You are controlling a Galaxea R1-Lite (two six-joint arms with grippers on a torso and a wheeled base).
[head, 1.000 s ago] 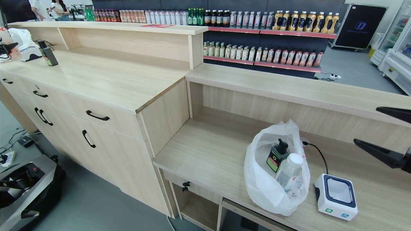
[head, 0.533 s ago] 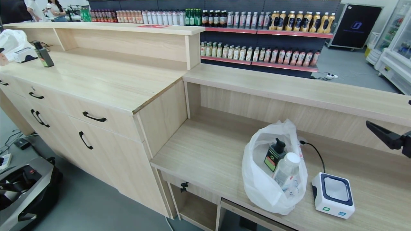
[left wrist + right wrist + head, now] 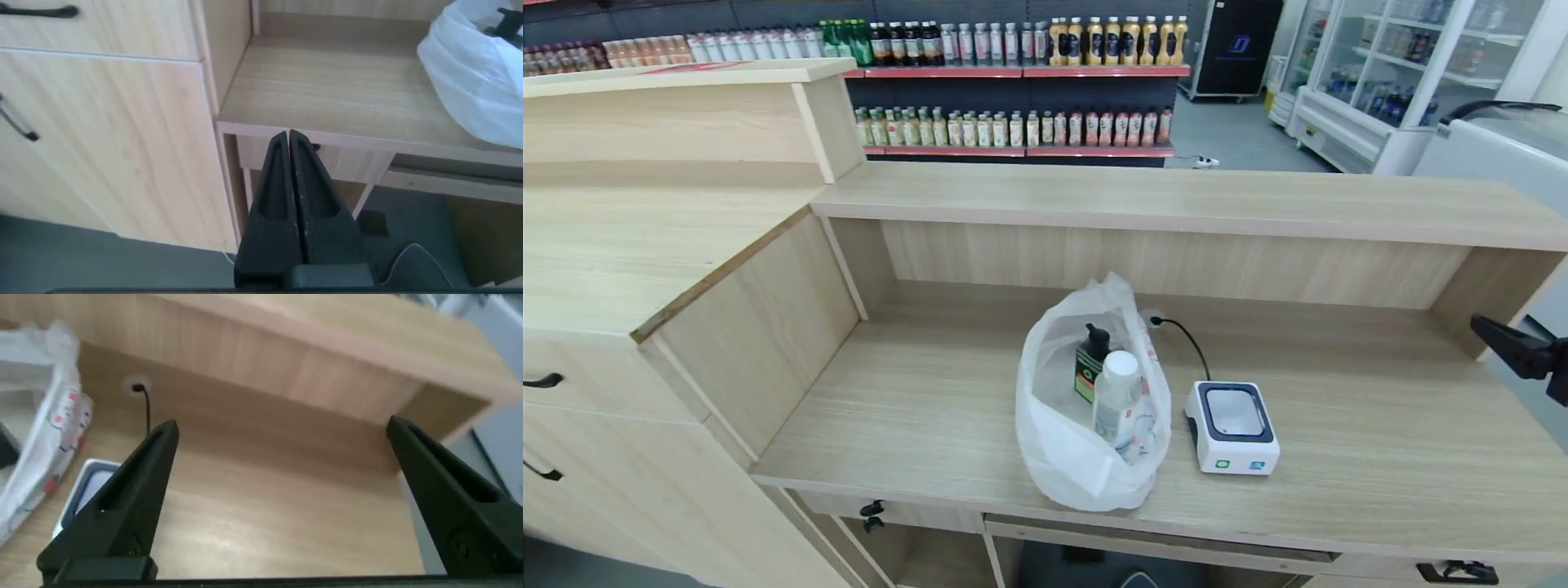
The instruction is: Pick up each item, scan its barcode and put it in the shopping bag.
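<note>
We see the shopping bag (image 3: 1062, 457) standing near the middle of the surface (image 3: 915, 408), close to its front edge. It is thin, crinkled, translucent white plastic that slumps into a rounded sack. Its mouth gapes upward and its peak rises toward the back wall.

Inside it are two items, both roughly upright with their long axes vertical and their tops toward the mouth. One is a dark pump bottle (image 3: 1090, 367) with a green and red label. The other is a clear bottle (image 3: 1117, 400) with a white cap, just in front of the pump bottle and leaning slightly.

Just beside the bag, toward the right edge, sits the barcode scanner (image 3: 1232, 425). It is a smooth white box with a dark-framed window facing up. Its black cable (image 3: 1188, 343) curves to the back wall. The surface is pale wood-grain laminate.

The left pincer (image 3: 290, 163) is closed, its black tapered fingers pressed together and holding nothing, before the front edge near the left corner. The right pincer (image 3: 282, 426) is spread wide and empty near the right edge.
</note>
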